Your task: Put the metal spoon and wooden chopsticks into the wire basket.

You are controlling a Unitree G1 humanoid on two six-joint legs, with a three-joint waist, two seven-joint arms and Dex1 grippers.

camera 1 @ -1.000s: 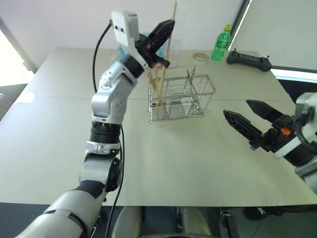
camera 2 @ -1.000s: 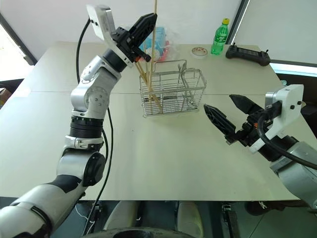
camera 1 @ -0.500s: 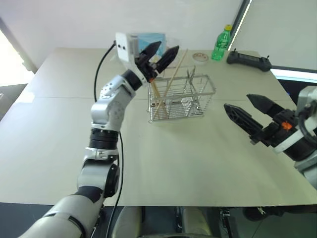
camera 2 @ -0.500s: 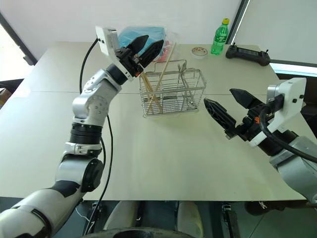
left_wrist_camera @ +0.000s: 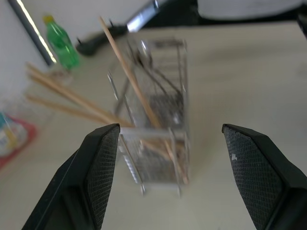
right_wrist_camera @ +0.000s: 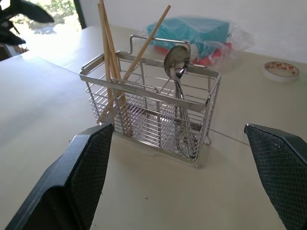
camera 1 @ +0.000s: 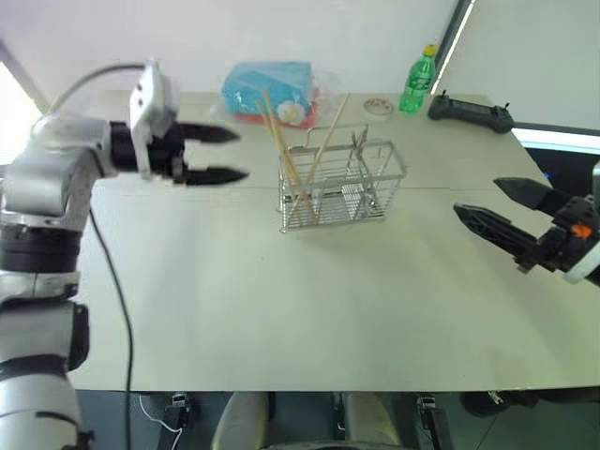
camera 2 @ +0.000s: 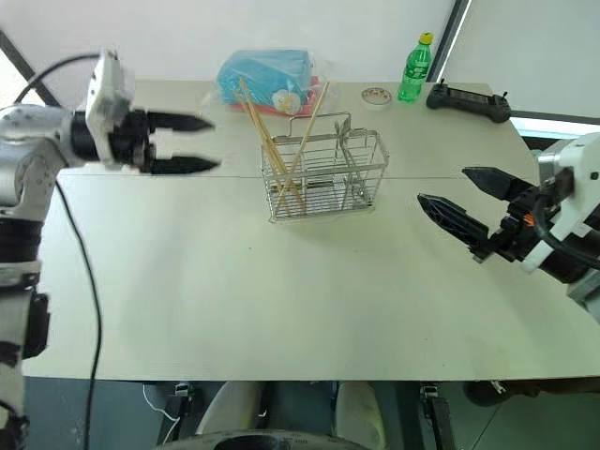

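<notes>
Pale tan wooden chopsticks (right_wrist_camera: 109, 62) and shiny silver metal spoon (right_wrist_camera: 177, 64) in silver wire basket (right_wrist_camera: 153, 129), on beige tabletop (camera 1: 309, 300); beyond, green bottle (camera 1: 419, 82), turquoise package (camera 1: 267, 89); cross-hatched black fingers (right_wrist_camera: 88, 167).

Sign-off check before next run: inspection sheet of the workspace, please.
Surface: pale table, bare in front.
Job's things: chopsticks lean inside the basket at one end; spoon stands bowl-up in another compartment.
Clutter: blue packet, green bottle, tape roll, black controller, all behind the basket.
Grippers: left gripper open, empty, beside the basket; right gripper open, empty.
Cables: black cable along the left arm.
Surroundings: white wall behind.
</notes>
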